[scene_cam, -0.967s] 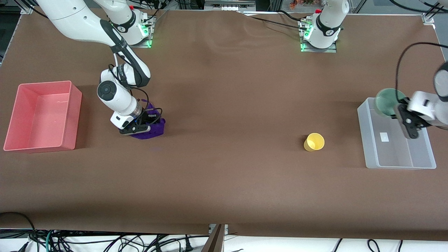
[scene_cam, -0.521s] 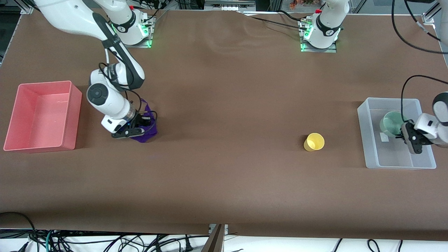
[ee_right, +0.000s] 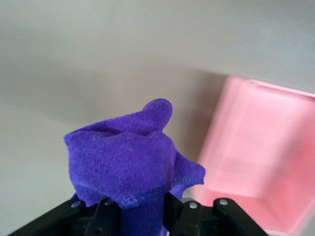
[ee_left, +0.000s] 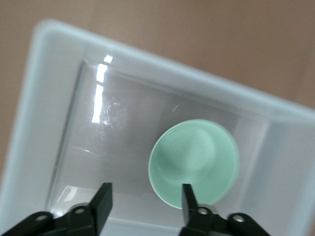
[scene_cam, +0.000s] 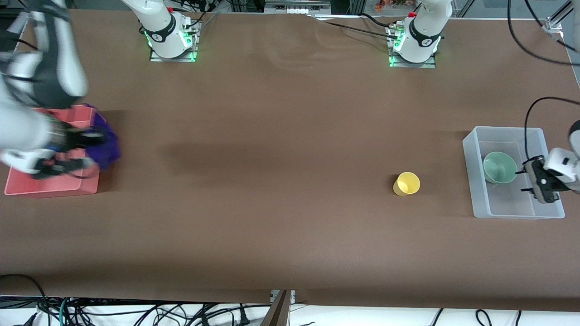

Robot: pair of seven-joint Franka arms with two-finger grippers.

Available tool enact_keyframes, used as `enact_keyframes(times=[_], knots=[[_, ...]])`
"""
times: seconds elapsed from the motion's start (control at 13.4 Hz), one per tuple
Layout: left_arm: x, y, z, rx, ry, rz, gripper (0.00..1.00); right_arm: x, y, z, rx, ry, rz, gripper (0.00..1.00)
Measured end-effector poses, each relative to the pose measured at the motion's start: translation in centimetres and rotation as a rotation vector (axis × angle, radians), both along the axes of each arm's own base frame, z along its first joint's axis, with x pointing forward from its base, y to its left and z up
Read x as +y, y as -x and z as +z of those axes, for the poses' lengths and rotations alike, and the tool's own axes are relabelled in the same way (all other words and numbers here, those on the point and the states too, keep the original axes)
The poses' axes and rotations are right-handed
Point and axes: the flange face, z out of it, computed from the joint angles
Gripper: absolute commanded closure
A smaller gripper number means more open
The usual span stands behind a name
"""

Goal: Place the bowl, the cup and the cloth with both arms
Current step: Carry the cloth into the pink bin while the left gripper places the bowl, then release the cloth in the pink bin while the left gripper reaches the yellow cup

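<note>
We are pinching the cloth (ee_right: 129, 162) in our right gripper (scene_cam: 68, 156) fingers over the pink bin (scene_cam: 27, 185). Our left gripper (ee_left: 145, 206) fingers are hanging spread above the bowl (scene_cam: 499, 167), sitting in the clear bin (scene_cam: 509, 132). The cup (scene_cam: 406, 183) is standing on the counter (scene_cam: 281, 136) nearby.

One bowl (scene_cam: 499, 167), one cup (scene_cam: 407, 183), one cloth (scene_cam: 103, 144), two bins (scene_cam: 478, 181).

table (scene_cam: 281, 190): brown cover | cables (scene_cam: 136, 312): tangled below table's near edge
</note>
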Motion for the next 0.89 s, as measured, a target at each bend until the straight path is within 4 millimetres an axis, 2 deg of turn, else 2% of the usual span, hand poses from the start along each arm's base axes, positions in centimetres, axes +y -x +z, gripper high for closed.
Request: enact_keyframes(times=[0.15,0.22,0.3,0.37,0.45,0.52,0.74,0.89], knots=[[-4.4,0.3,6.2,0.049,-0.025,0.158,0.00,-10.0,2.0,0.0,0.029,-0.012,0.020,1.00],[-6.9,0.4,8.0,0.071,-0.039,0.244,0.00,-13.8,2.9,-0.8,0.044,-0.017,0.021,1.00],[-9.5,0.2,8.7,0.086,-0.038,0.332,0.00,-16.3,3.6,-1.8,0.053,-0.021,0.020,1.00],[-11.9,-0.2,8.4,0.101,-0.020,0.418,0.00,-17.7,3.9,-3.1,0.062,-0.023,0.015,0.91],[-14.1,-0.7,7.3,0.118,-0.008,0.496,0.00,-18.2,4.1,-4.5,0.075,-0.026,0.007,0.35],[-15.8,-1.4,5.8,0.118,-0.006,0.561,0.00,-18.5,4.2,-5.8,0.088,-0.028,0.004,0.02],[-21.5,-2.7,1.1,0.107,-0.021,0.719,0.00,-19.4,4.9,-8.0,0.117,-0.029,-0.015,0.01],[-25.9,-2.4,-1.2,0.084,-0.033,0.799,0.01,-20.0,5.3,-7.9,0.117,-0.027,-0.024,0.01]])
